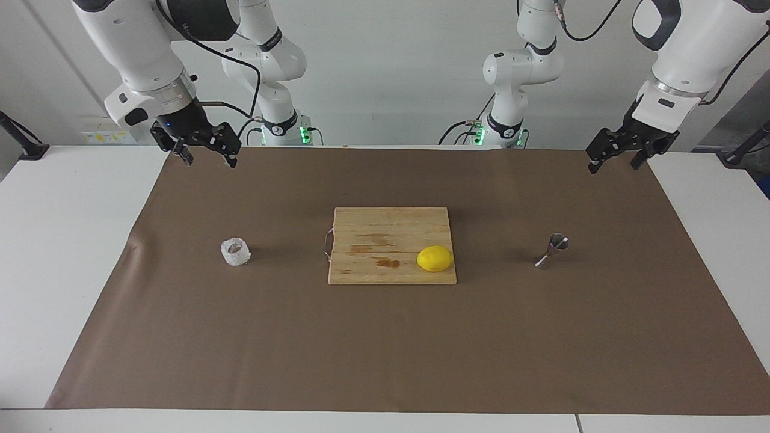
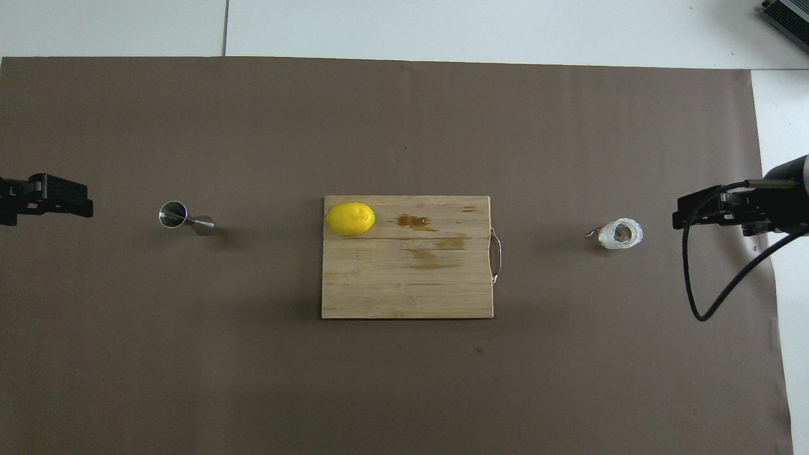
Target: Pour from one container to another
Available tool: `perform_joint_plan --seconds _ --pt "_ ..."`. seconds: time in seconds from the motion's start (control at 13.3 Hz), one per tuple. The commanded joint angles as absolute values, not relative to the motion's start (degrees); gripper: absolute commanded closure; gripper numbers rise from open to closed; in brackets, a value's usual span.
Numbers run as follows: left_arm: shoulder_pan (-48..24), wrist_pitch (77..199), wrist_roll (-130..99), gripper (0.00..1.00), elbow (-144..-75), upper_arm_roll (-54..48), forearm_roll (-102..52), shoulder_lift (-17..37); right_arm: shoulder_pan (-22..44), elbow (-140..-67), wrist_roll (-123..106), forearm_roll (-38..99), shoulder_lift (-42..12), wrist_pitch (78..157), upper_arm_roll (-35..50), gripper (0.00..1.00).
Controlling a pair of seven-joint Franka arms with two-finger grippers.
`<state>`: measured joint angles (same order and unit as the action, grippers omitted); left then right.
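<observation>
We find the white cup (image 1: 235, 252) upright at the right arm's end of the worktop, below our right end effector (image 1: 207, 154); both end effectors, spread and empty, hang apart from the jigger (image 1: 553, 250), nearer the left end effector (image 1: 615, 161).

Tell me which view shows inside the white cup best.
Overhead view: it looks almost straight down the white cup's open mouth to the bottom. The facing view shows the crinkled wall and rim slantwise, with little of the inside.

lemon (image 1: 434, 258) on board (image 1: 385, 240), between cup (image 1: 235, 252) and jigger (image 1: 552, 250).
</observation>
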<state>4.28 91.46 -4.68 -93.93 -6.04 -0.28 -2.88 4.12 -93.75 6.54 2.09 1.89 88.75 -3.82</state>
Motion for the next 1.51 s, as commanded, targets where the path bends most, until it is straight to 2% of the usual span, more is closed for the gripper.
perform_joint_plan --seconds 0.0,0.53,1.13,1.43 --pt "5.01 91.85 -4.31 0.00 -95.62 -6.33 -0.62 -4.39 3.87 -94.66 5.45 3.25 2.99 88.68 -4.22 0.00" --pt "7.11 92.55 -4.30 0.00 -97.82 -5.89 -2.19 -3.61 3.87 -94.66 5.45 3.25 2.99 88.68 -4.22 0.00" --pt "14.93 88.95 -13.78 0.00 -100.72 -5.80 -22.56 6.67 3.87 -94.66 5.45 3.25 2.99 88.68 -4.13 0.00" --pt "18.10 84.20 -28.10 0.00 -100.46 -5.80 -33.47 12.64 3.87 -94.66 5.45 3.25 2.99 88.68 -4.22 0.00"
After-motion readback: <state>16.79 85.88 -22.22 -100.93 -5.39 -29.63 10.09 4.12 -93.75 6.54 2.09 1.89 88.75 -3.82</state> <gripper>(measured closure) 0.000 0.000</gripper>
